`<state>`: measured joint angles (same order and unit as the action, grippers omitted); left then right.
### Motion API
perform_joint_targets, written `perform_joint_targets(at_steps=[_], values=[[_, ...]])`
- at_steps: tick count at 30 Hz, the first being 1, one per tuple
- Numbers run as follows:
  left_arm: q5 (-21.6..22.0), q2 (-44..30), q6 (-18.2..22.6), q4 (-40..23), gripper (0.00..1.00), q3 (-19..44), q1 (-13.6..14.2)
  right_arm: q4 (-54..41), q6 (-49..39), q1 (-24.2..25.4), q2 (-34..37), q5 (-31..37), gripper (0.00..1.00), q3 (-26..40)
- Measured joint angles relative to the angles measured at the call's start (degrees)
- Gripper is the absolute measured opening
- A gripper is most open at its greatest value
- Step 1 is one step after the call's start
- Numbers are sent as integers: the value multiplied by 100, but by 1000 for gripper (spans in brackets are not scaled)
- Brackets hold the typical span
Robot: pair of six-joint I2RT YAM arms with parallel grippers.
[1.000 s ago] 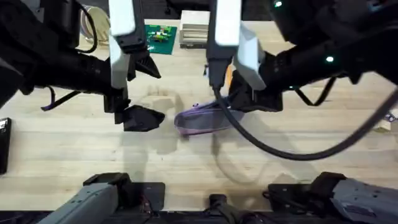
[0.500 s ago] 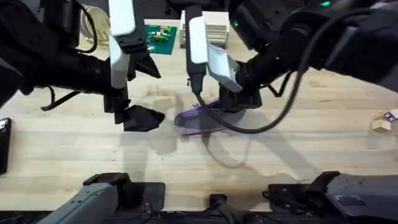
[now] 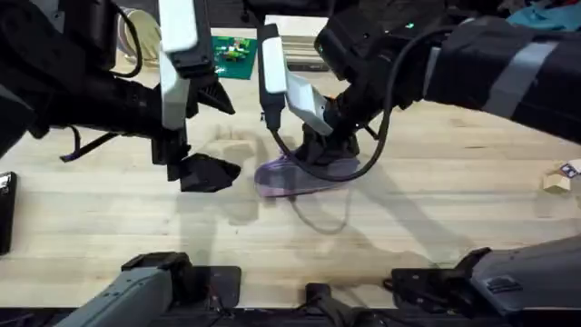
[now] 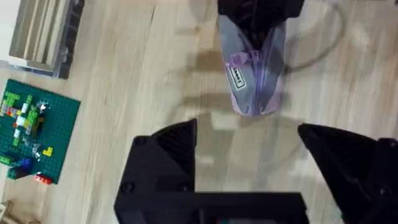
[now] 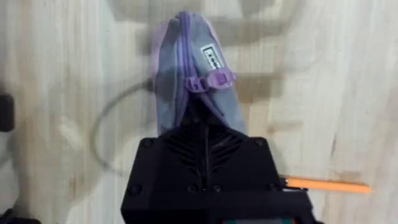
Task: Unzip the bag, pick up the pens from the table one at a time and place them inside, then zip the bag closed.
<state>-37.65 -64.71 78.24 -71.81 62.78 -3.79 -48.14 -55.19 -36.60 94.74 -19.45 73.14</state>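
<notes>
The lavender and grey-purple bag (image 3: 289,175) lies on the table (image 3: 436,209) at mid-centre, its zipper running lengthwise and gaping open near my right gripper. A purple zipper pull (image 5: 211,79) and a small label sit on top. My right gripper (image 3: 325,151) is down on the bag's right end, fingers (image 5: 180,149) shut together, tips in the bag's open mouth. An orange pen (image 5: 326,185) lies on the wood just beside that gripper. My left gripper (image 3: 205,171) hovers left of the bag (image 4: 252,74), fingers (image 4: 168,149) spread wide with nothing between them.
A green brick baseplate (image 3: 234,53) and a pale slatted box (image 3: 295,50) sit at the back. A black device (image 3: 4,211) lies at the left edge, small wooden blocks (image 3: 558,178) at the right edge. The right arm's cable (image 3: 318,204) loops in front of the bag.
The right arm has swung leftward and lowered, bringing its gripper along the bag's right end. The left arm and the bag have stayed in place.
</notes>
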Motion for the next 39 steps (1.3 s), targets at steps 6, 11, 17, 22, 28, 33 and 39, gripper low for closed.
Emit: perform_joint_targets(at_steps=[6,11,17,22,28,33,39], values=[[-1,0,0,0,993,0,0,-179,-17,-1,0,-60,31,0],[-2,0,0,0,993,0,0,-180,-57,0,64,-94,31,14],[0,0,0,0,994,0,0,-181,-68,2,275,-118,123,28],[0,0,0,2,993,0,0,-190,-104,4,278,-117,941,31],[-2,0,0,-23,993,0,0,-241,-145,2,278,-119,997,42],[-12,0,0,-66,993,0,0,-243,-130,2,278,-119,998,44],[-26,0,53,-63,993,0,0,-369,722,47,184,-98,998,256]])
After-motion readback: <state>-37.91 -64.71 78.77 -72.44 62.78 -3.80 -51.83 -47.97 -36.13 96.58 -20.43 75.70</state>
